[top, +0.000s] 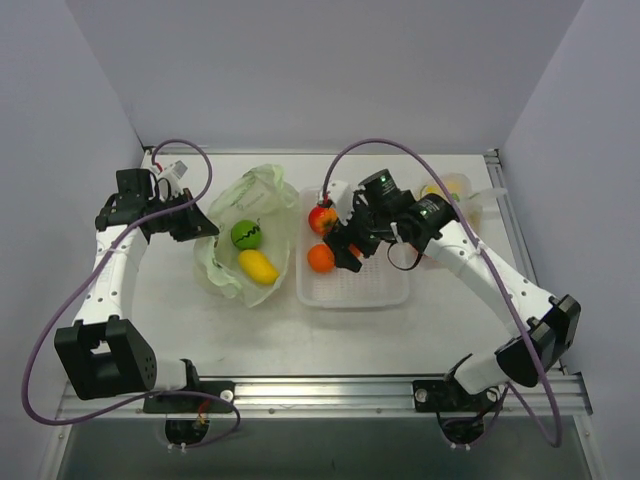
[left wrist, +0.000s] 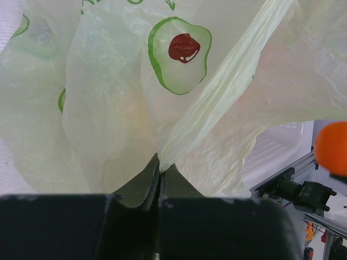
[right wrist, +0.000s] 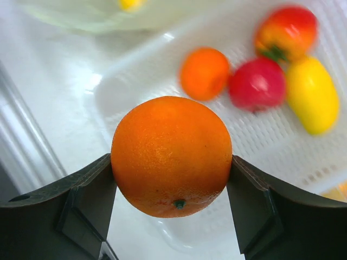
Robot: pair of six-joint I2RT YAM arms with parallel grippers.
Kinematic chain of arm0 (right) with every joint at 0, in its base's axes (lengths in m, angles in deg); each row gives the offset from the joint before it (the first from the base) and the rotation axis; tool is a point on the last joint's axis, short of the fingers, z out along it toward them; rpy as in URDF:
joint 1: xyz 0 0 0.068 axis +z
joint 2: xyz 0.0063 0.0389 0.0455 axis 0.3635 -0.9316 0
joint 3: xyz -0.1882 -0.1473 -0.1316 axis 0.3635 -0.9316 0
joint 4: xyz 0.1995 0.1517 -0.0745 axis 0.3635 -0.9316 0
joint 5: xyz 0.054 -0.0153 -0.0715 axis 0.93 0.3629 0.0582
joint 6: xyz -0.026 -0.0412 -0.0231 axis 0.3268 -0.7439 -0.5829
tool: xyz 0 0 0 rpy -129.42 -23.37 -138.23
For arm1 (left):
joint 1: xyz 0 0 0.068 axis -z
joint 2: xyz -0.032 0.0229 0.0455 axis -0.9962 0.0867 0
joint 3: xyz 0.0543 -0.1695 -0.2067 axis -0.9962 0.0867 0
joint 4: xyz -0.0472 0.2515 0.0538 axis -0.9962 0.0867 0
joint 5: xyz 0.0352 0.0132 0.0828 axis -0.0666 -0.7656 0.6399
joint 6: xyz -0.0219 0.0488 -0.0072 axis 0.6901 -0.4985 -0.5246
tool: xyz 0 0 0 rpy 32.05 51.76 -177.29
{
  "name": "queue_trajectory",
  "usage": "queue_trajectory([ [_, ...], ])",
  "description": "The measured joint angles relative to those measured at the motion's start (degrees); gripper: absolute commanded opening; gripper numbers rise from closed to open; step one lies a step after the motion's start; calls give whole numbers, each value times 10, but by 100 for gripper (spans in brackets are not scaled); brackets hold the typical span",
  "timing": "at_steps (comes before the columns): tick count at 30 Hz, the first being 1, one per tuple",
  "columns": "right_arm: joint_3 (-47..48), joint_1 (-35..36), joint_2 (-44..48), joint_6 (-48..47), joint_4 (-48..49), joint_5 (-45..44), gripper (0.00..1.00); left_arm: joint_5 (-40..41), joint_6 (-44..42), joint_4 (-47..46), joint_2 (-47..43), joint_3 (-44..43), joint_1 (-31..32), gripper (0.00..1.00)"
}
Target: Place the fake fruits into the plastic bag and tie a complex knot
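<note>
Fake fruits are split between two places: a green fruit and a lemon lie inside the plastic bag, while several others sit in the white basket just beside it. We see the right gripper over the basket with its jaws pressed against both sides of an orange, gripping it at its widest part. The left gripper has its jaws closed tight on a fold of the bag's thin film, holding that side up.

We judge the carry across to be the risky part. The orange is smooth and round, held by only two small contacts, so a quick swing could let it slip and roll off across the table. The bag is held at a single pinch, so its mouth may sag and the orange could strike the rim and bounce out. Pulling hard on the film could also tear it or drag the bag.
</note>
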Motion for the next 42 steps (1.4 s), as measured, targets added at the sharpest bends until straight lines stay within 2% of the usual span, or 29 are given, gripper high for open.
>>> queue_trajectory([
  [3,21,86,9,6,0,20,52,-6,9,-6,0,3,0,0],
  [6,93,152,-40,12,-4,26,51,-12,18,-12,1,9,-2,0],
  [11,270,196,-187,23,19,-6,50,-30,34,-17,7,12,-7,0],
  [14,338,201,-261,35,40,-51,52,-37,41,-19,7,12,-9,0],
  [15,353,199,-283,39,47,-68,56,-40,42,-20,7,12,-9,0],
  [16,367,196,-304,43,54,-83,77,-42,44,-21,7,12,-10,0],
  [18,381,184,-343,51,76,-119,98,-48,46,-23,8,12,-10,0],
  [23,381,161,-389,56,98,-179,100,-61,55,-32,13,13,-12,0],
  [27,335,156,-350,64,114,-159,100,-68,60,-39,21,15,-17,0],
  [32,158,165,-176,78,123,-65,96,-72,65,-43,24,16,-21,0],
  [36,46,166,-30,90,122,-6,85,-73,67,-46,24,20,-22,1],
  [38,0,155,14,97,125,16,79,-73,68,-47,23,25,-22,1],
  [40,-37,138,32,105,122,24,70,-73,70,-47,23,29,-22,1],
  [42,-66,120,24,116,125,20,69,-73,70,-47,22,31,-23,1],
])
